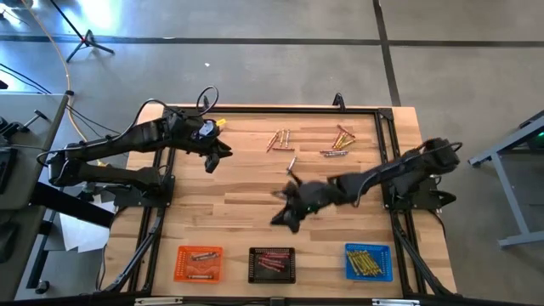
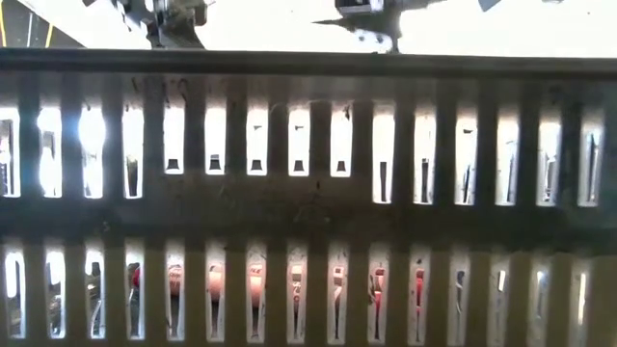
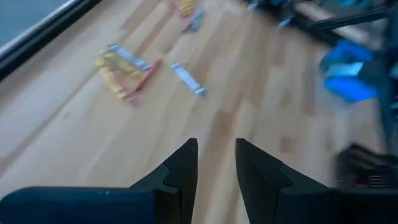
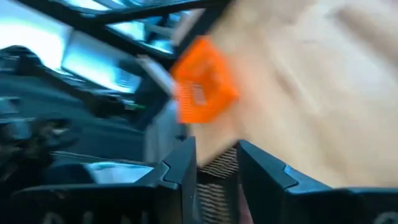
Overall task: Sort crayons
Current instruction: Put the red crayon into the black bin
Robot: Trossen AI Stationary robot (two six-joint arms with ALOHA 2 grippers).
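Note:
Loose crayons lie flat on the wooden table toward its far edge: one bunch (image 1: 280, 140), another (image 1: 340, 140), and a single one (image 1: 291, 163). The left wrist view shows them as a yellow and red bunch (image 3: 124, 71) and a grey one (image 3: 186, 78). My left gripper (image 1: 223, 155) (image 3: 216, 146) hovers open at the far left, short of the crayons, nothing between its fingers. My right gripper (image 1: 280, 217) (image 4: 216, 146) hangs open over the table's middle, above and behind the black tray (image 1: 272, 264), holding nothing.
Three trays stand along the near edge: orange (image 1: 198, 263) (image 4: 202, 87) with greyish crayons, black with red ones, blue (image 1: 368, 262) (image 3: 348, 71) with yellow ones. A dark frame (image 1: 382, 153) edges the table. A slotted tray wall (image 2: 308, 193) fills the low view.

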